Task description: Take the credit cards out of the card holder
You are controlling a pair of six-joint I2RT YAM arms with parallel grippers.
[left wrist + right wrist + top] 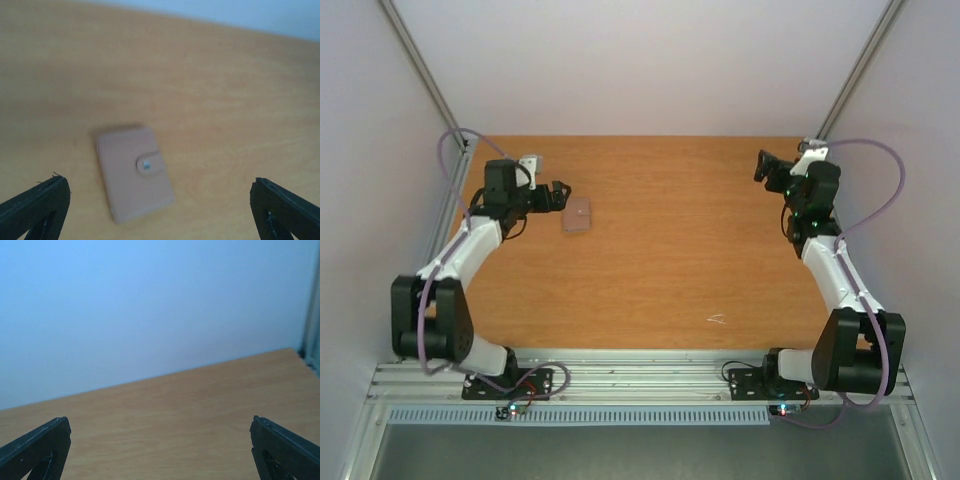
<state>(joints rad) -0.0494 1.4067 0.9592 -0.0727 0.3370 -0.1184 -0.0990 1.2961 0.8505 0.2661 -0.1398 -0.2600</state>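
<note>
Top external: card holder closed, both arms empty

The card holder (577,215) lies closed, its snap tab fastened, on the left far part of the counter (700,260); the left end effector (561,196) hovers just beside it, spread wide, holding nothing; the right end effector (761,167), equally wide, is well apart.

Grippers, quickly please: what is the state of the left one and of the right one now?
Left gripper: open, holding nothing; the card holder lies closed in front of it.
Right gripper: open, holding nothing.
</note>
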